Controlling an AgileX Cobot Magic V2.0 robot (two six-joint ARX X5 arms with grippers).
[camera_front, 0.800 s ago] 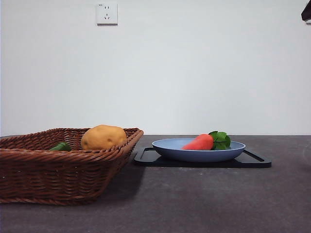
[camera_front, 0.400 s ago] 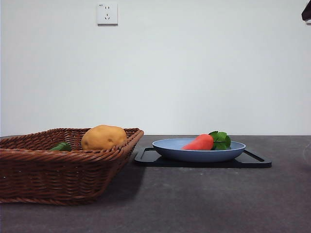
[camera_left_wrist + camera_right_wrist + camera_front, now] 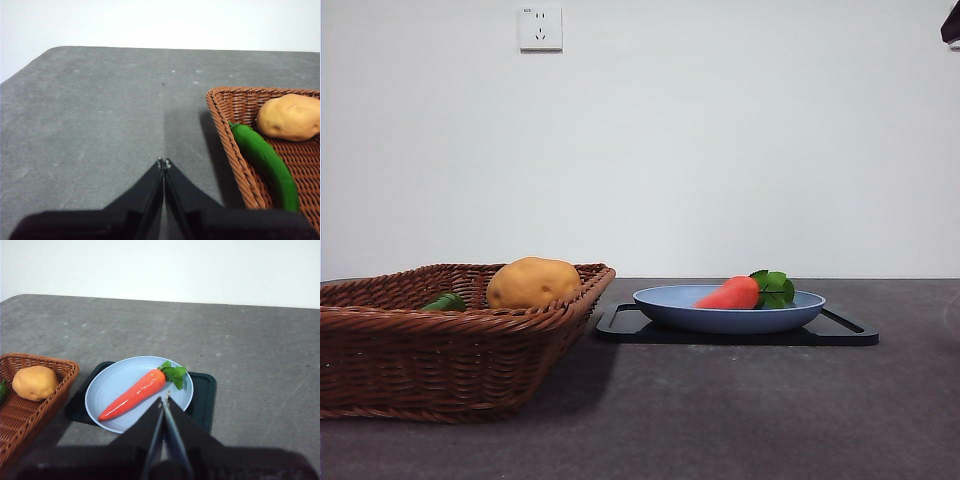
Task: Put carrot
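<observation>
Both pairs of fingers are pressed tip to tip with nothing between them. On the right gripper (image 3: 164,401) the two black jaws meet in a thin seam, and just beyond their tips lies the carrot (image 3: 134,393), stretched across the light blue plate (image 3: 106,383) with its green leaves (image 3: 173,375) at the end nearest the fingertips and its pointed end off to one side, toward the basket. The fingertips appear to hover above the plate's near rim rather than touch it, though the wrist view alone does not settle the height. The plate rests on a dark tray (image 3: 203,392), which sits on the grey table (image 3: 260,370). On the left gripper (image 3: 163,163) the jaws are likewise closed and empty, poised over bare table, with the wicker basket (image 3: 227,135) just off to one side of the tips; inside it, nearest the fingers, lies a long green vegetable (image 3: 262,160), and past that a round potato (image 3: 290,117). From the front, the carrot (image 3: 730,293) shows low in the plate (image 3: 720,318), beside the basket (image 3: 440,350) holding the potato (image 3: 533,283), and only a black tip of one arm (image 3: 951,24) shows at the upper corner.
</observation>
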